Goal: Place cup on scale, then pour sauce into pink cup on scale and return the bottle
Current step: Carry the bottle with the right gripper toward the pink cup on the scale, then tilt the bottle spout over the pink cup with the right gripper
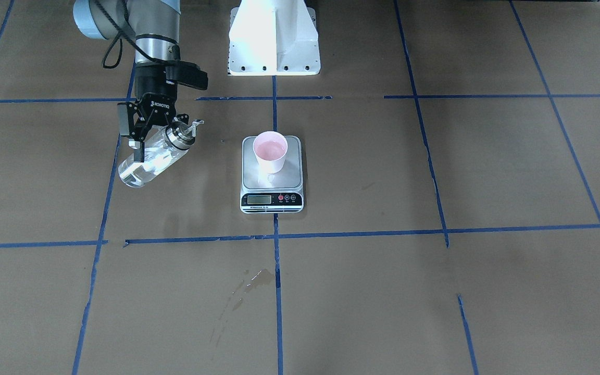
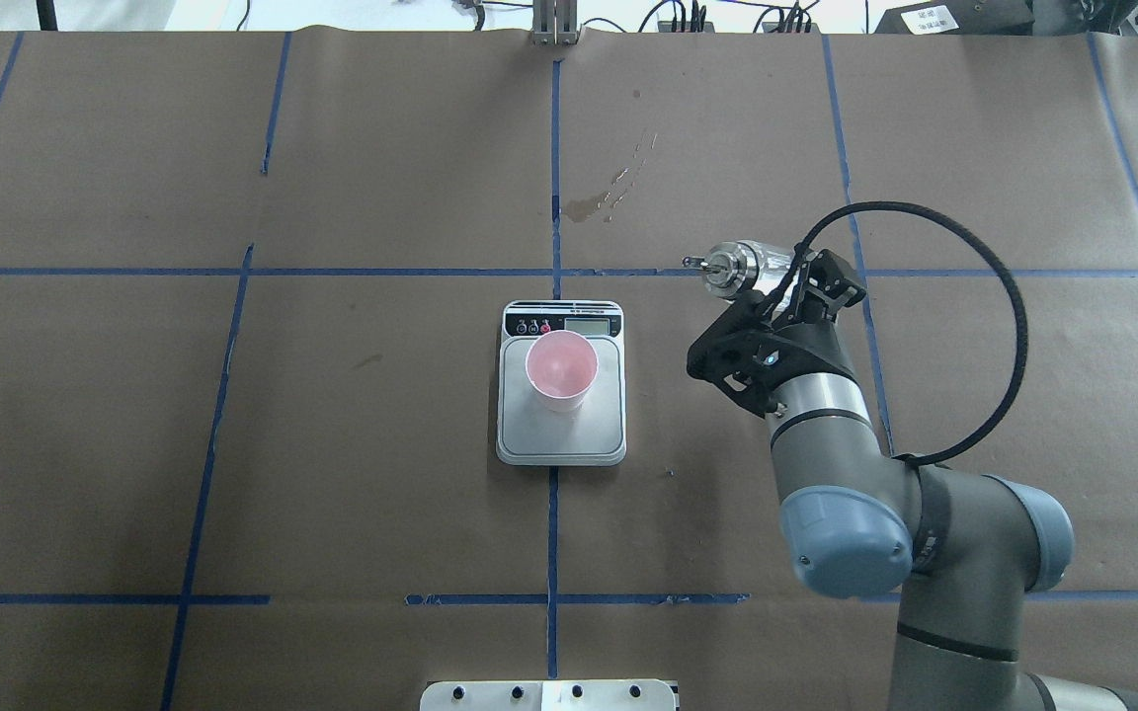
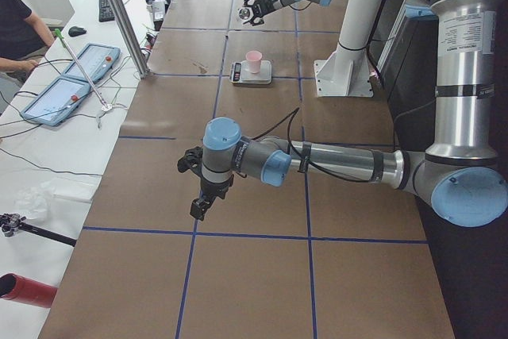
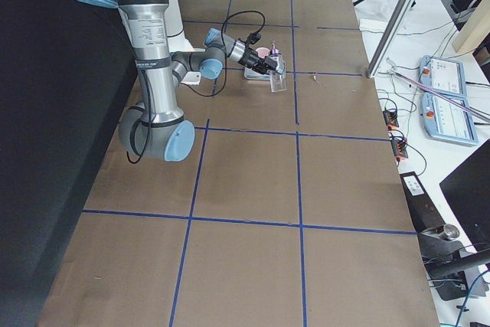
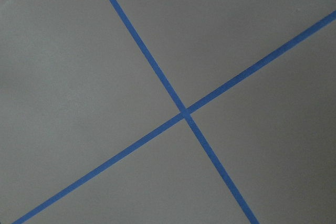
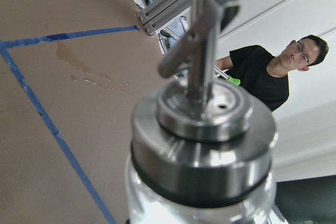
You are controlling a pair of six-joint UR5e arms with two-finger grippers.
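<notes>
The pink cup (image 1: 270, 151) stands upright on the scale (image 1: 272, 183), toward its back half; it also shows in the overhead view (image 2: 561, 367) on the scale (image 2: 561, 439). My right gripper (image 1: 141, 138) is shut on the clear glass bottle (image 1: 149, 161) and holds it tilted above the table, spout toward the scale, well to the side of the cup. The bottle's metal collar and spout fill the right wrist view (image 6: 202, 114). My left gripper (image 3: 203, 202) shows only in the exterior left view, far from the scale; I cannot tell if it is open.
The white robot base (image 1: 274, 41) stands behind the scale. A dried spill stain (image 1: 250, 281) marks the paper in front of the scale. An operator (image 6: 286, 66) sits beyond the table's far edge. Blue tape lines cross the brown paper.
</notes>
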